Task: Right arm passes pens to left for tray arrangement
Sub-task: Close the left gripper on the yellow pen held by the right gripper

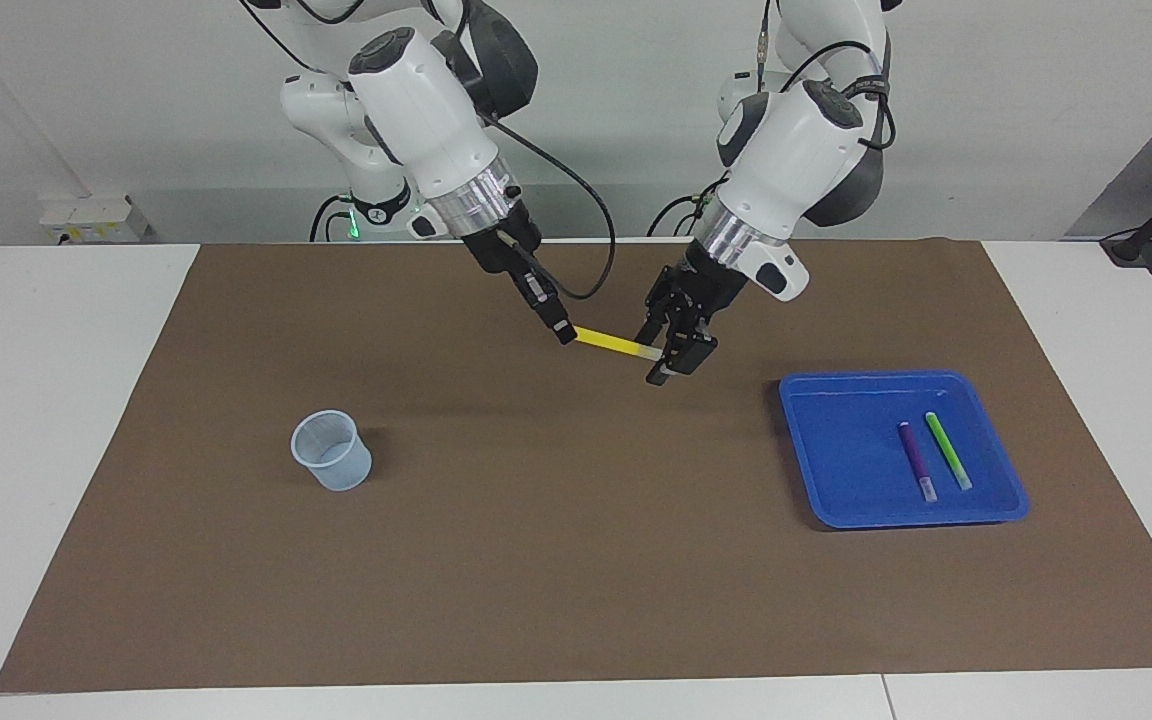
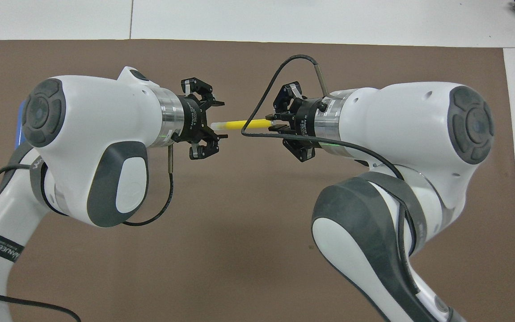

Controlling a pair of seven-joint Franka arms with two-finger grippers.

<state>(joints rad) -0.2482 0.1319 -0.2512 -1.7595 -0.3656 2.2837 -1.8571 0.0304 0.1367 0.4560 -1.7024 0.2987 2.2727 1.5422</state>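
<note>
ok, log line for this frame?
phase: handover | right gripper: shut on yellow pen | left gripper: at pen's pale tip | tray: purple pen, green pen

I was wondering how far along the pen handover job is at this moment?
Done: the purple marker pen and the green marker pen lie side by side in the shallow blue plastic tray. In hand: the right gripper, shut, holds the yellow marker pen in the air, its pale tip at the left gripper. Left: finishing the handover and setting it in the tray.
</note>
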